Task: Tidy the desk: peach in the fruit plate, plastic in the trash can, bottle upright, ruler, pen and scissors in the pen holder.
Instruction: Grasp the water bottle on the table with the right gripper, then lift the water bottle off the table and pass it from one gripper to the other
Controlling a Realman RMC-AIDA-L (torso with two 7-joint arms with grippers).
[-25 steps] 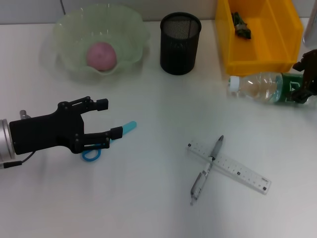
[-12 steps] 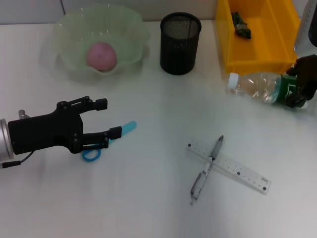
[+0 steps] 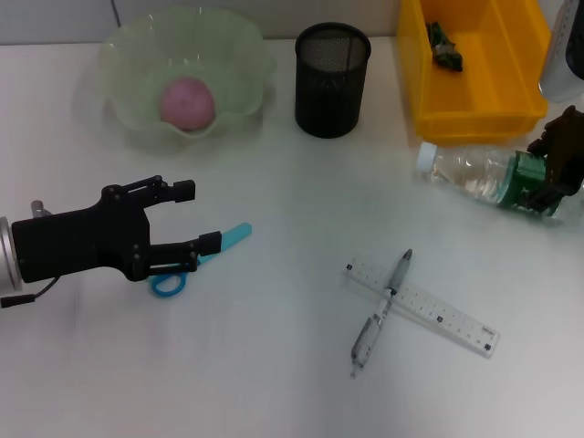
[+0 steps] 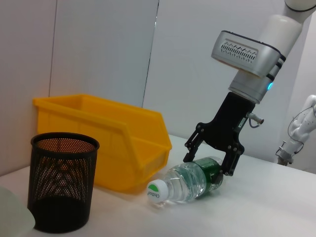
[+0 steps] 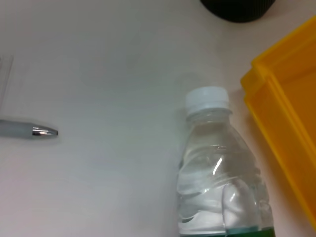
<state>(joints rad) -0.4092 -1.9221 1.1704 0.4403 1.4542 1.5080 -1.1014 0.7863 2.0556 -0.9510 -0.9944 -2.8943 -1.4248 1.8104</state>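
Note:
The clear bottle (image 3: 474, 173) lies on its side at the right, white cap pointing left. My right gripper (image 3: 550, 170) is shut on its green-labelled base; the left wrist view shows that gripper (image 4: 210, 165) straddling the bottle (image 4: 185, 182). My left gripper (image 3: 205, 216) stands open just above the blue scissors (image 3: 169, 281). The pink peach (image 3: 187, 100) sits in the pale green fruit plate (image 3: 119, 46). A grey pen (image 3: 380, 310) lies crossed over the clear ruler (image 3: 429, 310). The black mesh pen holder (image 3: 332, 80) stands at the back. Dark plastic (image 3: 444, 47) lies in the yellow trash can (image 3: 474, 109).
The trash can (image 4: 108, 143) stands right behind the bottle, with the pen holder (image 4: 61, 182) to its left. In the right wrist view the bottle (image 5: 217, 168) lies beside the yellow wall (image 5: 291, 113), with the pen tip (image 5: 29, 130) farther off.
My right gripper has come nearer with the bottle's base, swinging the bottle so it now slants; the cap end stayed almost in place. The left gripper has barely shifted.

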